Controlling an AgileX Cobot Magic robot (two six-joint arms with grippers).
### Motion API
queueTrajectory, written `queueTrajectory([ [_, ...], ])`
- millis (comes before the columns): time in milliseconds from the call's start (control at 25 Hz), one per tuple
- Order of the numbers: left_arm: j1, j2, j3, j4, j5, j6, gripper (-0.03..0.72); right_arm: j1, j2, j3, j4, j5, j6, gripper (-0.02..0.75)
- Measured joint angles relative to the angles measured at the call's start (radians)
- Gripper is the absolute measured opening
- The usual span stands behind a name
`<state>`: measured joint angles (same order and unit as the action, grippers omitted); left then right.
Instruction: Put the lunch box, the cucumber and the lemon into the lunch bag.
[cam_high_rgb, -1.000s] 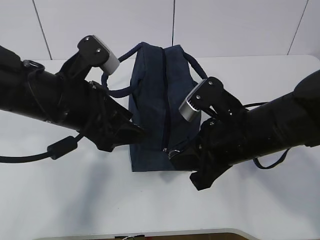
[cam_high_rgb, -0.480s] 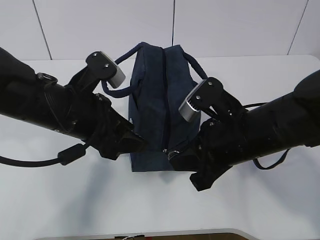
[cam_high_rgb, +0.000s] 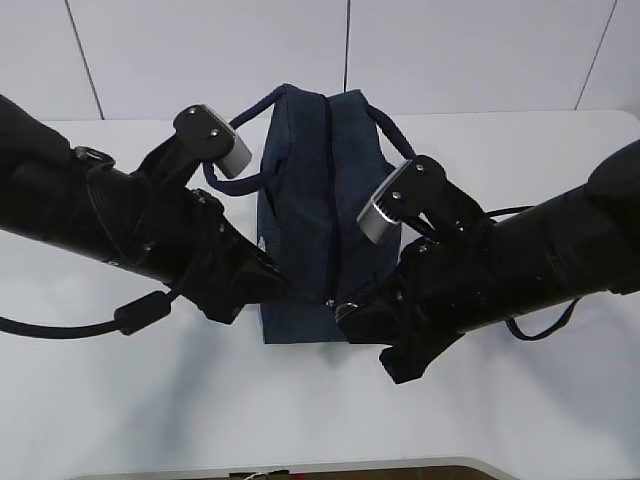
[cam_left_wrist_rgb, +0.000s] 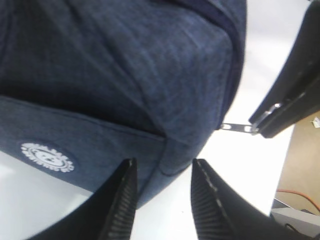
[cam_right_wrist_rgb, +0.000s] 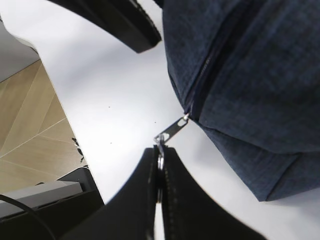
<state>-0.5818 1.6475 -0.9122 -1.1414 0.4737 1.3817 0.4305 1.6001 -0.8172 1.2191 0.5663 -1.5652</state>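
While zipped shut at mid-table, boxy dark navy fabric lunch bag (cam_high_rgb: 322, 215) unpacked: early stage. Right gripper (cam_right_wrist_rgb: 159, 175) pinched on silver zipper ring pull (cam_right_wrist_rgb: 160, 156); left gripper (cam_left_wrist_rgb: 162, 192) parted at bag's near corner. Lunch box, cucumber, lemon nowhere visible.

White desk (cam_high_rgb: 120, 400) under even light, pale grey panelled wall (cam_high_rgb: 200, 50) with dark seams on the far side, light wood-plank floor (cam_right_wrist_rgb: 25, 120) beyond the desk edge.

L gripper (cam_high_rgb: 272, 288) dropped lower, closer along lunch bag (cam_high_rgb: 320, 190) front corner.
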Motion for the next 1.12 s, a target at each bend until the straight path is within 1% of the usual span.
queueTrajectory([
  [120,0.000,0.000,0.000,-0.014,0.039,0.002,0.255,0.000,0.000,0.000,0.000,0.002,0.000,0.005],
  [240,0.000,0.000,0.000,-0.062,0.042,0.002,0.266,0.000,0.000,0.000,0.000,0.002,0.000,0.005],
  [440,0.000,0.000,-0.004,-0.097,0.018,0.002,0.344,0.000,0.000,0.000,0.000,0.002,0.000,0.005],
  [520,0.000,0.000,-0.004,-0.100,0.011,0.002,0.361,0.000,0.000,0.000,0.000,0.004,0.000,0.005],
  [760,0.000,0.000,-0.004,-0.123,-0.006,0.002,0.364,0.000,0.000,0.000,0.000,0.012,0.000,0.005],
  [840,0.000,0.000,-0.004,-0.123,-0.006,0.002,0.342,0.000,0.000,0.000,0.000,0.011,0.000,0.005],
  [920,0.000,0.000,-0.004,-0.125,-0.013,0.002,0.285,0.000,0.000,0.000,0.000,0.011,0.000,0.005],
  [960,0.000,0.000,-0.004,-0.125,-0.015,0.002,0.249,0.000,0.000,0.000,0.000,0.011,0.000,0.005],
  [1120,0.000,0.000,-0.004,-0.127,-0.019,0.002,0.058,0.000,0.000,0.000,0.000,0.011,0.002,0.005],
])
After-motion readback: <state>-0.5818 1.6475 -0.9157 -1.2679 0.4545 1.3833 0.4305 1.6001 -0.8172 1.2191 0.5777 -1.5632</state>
